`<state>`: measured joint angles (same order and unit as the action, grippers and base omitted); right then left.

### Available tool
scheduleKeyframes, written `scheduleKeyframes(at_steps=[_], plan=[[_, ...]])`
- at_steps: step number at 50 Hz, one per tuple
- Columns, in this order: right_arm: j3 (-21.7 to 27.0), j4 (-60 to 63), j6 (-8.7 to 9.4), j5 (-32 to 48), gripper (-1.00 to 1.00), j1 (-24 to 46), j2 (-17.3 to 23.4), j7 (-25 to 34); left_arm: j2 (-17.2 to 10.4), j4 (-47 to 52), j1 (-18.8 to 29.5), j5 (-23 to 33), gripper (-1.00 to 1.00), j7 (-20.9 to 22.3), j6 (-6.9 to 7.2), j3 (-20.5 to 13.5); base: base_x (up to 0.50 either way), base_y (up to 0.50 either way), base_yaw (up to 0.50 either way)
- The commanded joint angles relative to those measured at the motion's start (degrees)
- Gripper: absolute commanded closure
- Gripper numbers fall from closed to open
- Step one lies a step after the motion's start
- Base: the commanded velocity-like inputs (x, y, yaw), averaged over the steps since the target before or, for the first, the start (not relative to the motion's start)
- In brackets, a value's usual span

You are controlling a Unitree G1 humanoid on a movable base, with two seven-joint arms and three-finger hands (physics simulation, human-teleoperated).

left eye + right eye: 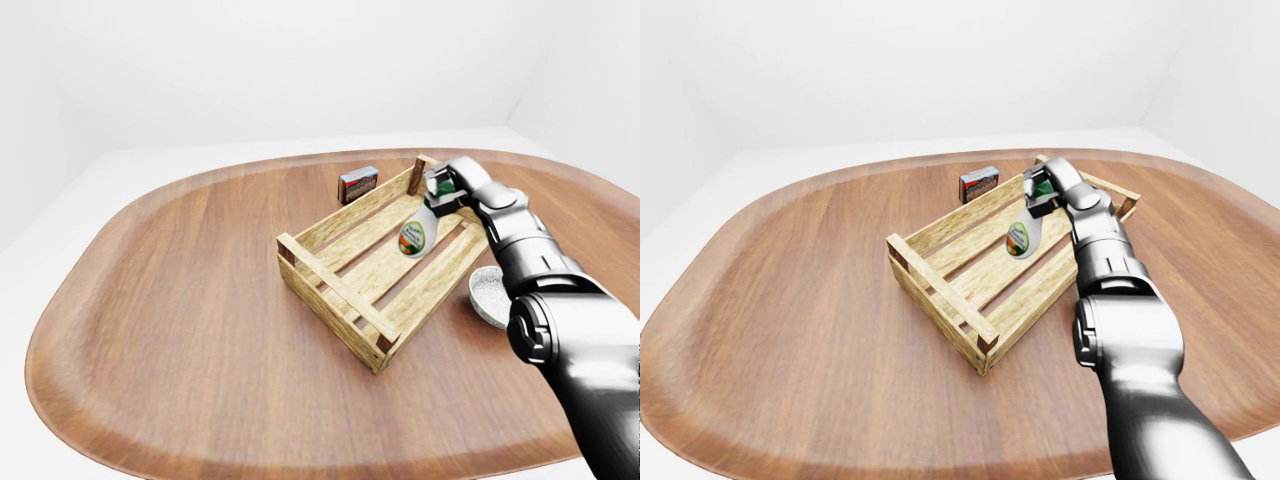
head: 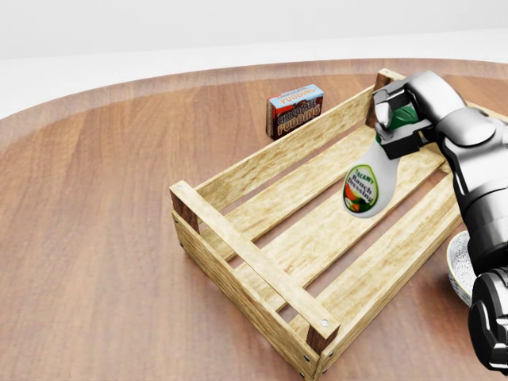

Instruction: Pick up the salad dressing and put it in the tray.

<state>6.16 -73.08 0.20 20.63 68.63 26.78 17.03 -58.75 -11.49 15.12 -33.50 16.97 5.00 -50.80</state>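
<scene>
The salad dressing (image 2: 367, 184) is a white bottle with a green cap and a green-rimmed label. It hangs tilted, base down, well above the right part of the wooden tray (image 2: 238, 246). My right hand (image 2: 401, 119) is shut on the bottle's green cap end, above the tray's upper right corner. The same bottle (image 1: 415, 235) and hand (image 1: 445, 187) appear in the left-eye view. My left hand is in no view.
A small chocolate pudding box (image 2: 294, 110) stands just beyond the tray's upper rail. A patterned grey bowl (image 1: 489, 296) sits on the round wooden table (image 1: 160, 300) right of the tray, partly behind my right arm.
</scene>
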Motion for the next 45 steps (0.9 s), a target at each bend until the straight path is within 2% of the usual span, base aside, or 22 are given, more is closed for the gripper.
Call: scheduleKeyframes(at_steps=[1,2,12,15,18,31,45], plan=[[-0.42,-0.26,-4.69,3.51,1.0,-1.82,-0.86,-6.96,0.16,0.14,0.06,0.11,-1.0,0.0,0.0,0.22,0.0,0.0,0.0],[-0.52,-0.27,-5.2,3.99,1.0,-2.08,-0.91,-7.74,0.15,0.14,0.07,0.13,-1.0,0.01,0.0,0.2,0.0,0.0,0.0],[-2.14,-0.81,-5.2,9.51,1.0,-6.29,-2.23,-14.71,0.13,0.01,0.08,0.19,-1.0,0.12,0.0,0.16,0.0,0.0,0.0],[-2.09,-0.73,-5.2,10.73,1.0,-7.62,-2.09,-18.52,0.26,-0.11,0.07,0.28,-1.0,0.23,0.0,0.3,0.0,0.0,0.0],[-0.8,-0.97,-5.2,9.7,1.0,-9.76,-2.32,-19.96,0.33,-0.24,0.04,0.37,-1.0,0.31,0.0,0.33,0.0,0.0,0.0],[0.37,-2.13,-5.2,7.24,1.0,-15.84,-1.77,-21.56,0.63,0.4,0.02,0.62,-1.0,0.37,0.0,0.4,0.0,0.0,0.0],[0.71,-2.39,-5.2,5.85,1.0,-17.21,-2.07,-21.82,0.82,-0.09,0.13,0.76,-1.0,0.51,0.0,0.7,0.0,0.0,0.0]])
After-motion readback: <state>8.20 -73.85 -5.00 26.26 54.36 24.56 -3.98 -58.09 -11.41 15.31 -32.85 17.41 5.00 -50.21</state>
